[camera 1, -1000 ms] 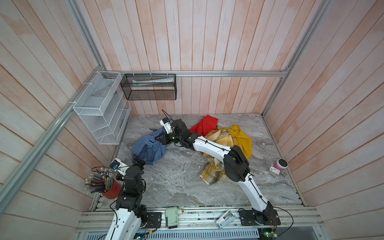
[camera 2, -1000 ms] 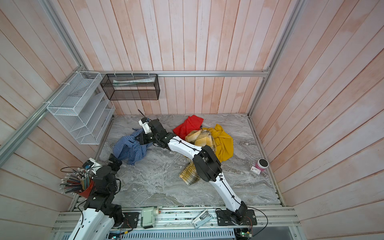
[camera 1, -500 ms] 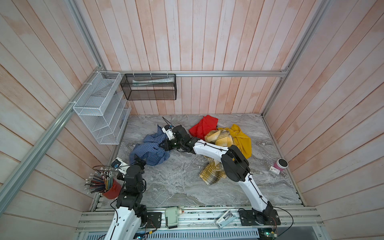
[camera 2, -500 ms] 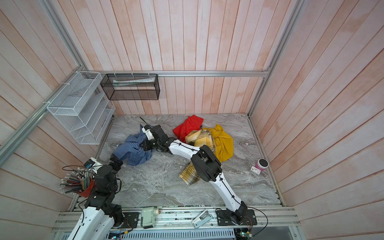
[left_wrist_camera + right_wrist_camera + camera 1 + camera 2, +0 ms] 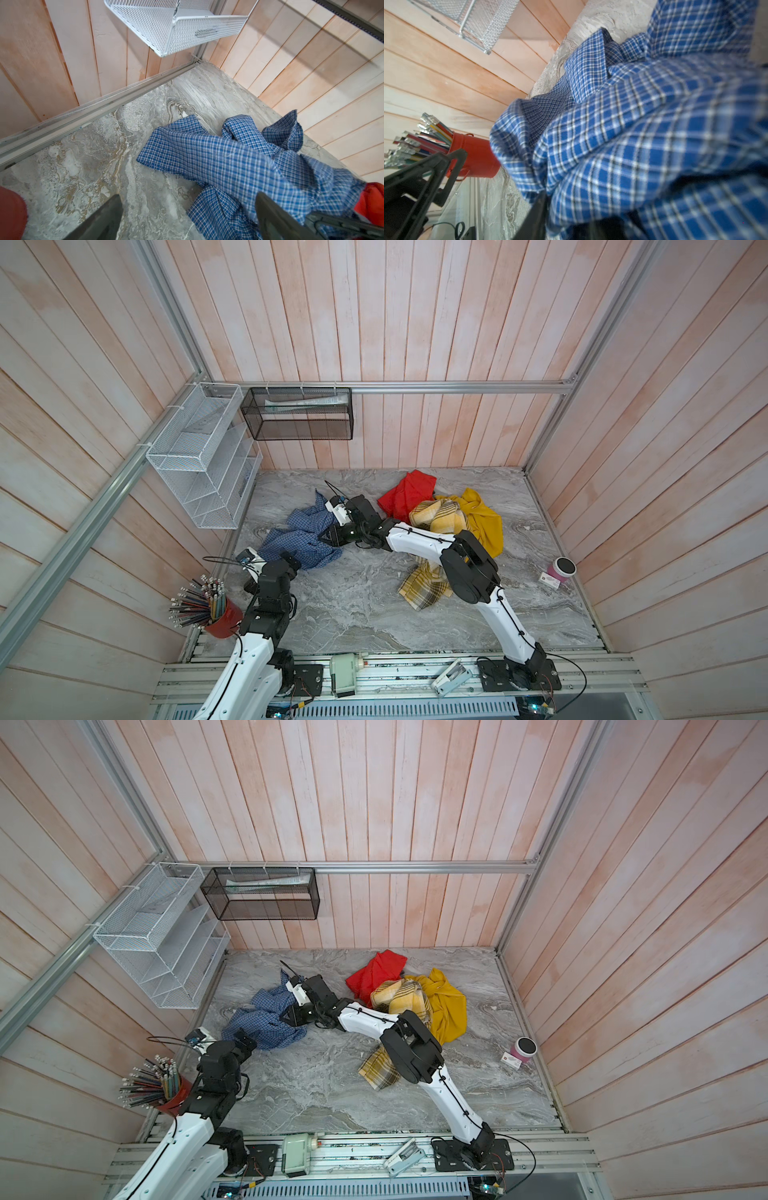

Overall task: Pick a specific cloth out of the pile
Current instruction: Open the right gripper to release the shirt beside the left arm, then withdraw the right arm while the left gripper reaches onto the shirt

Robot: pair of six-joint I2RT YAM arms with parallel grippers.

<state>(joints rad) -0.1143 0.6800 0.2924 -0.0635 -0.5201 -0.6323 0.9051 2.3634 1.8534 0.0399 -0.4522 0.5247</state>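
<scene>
The cloth (image 5: 299, 537) (image 5: 266, 1021), blue-and-white checked, lies crumpled on the marble table, left of the pile (image 5: 440, 518). The pile holds a red cloth (image 5: 405, 495), a yellow plaid one and a mustard one (image 5: 484, 522). My right gripper (image 5: 330, 536) (image 5: 291, 1017) rests low at the cloth's right edge. In the right wrist view its jaws stand apart, and a fold of the cloth (image 5: 643, 124) bulges between them and hides one finger. My left gripper (image 5: 187, 195) hovers open at the cloth's near-left edge (image 5: 218, 162), one finger above the fabric, holding nothing.
A red cup of pencils (image 5: 222, 614) (image 5: 477, 160) stands at the table's front left, near the left arm. A white wire rack (image 5: 203, 456) and a black mesh basket (image 5: 299, 414) hang on the walls. A pink pot (image 5: 561, 570) sits at the far right.
My right gripper came down toward the table with the cloth, then its jaws parted. The cloth lay crumpled on the marble. The left arm moved a little lower and sideways.
</scene>
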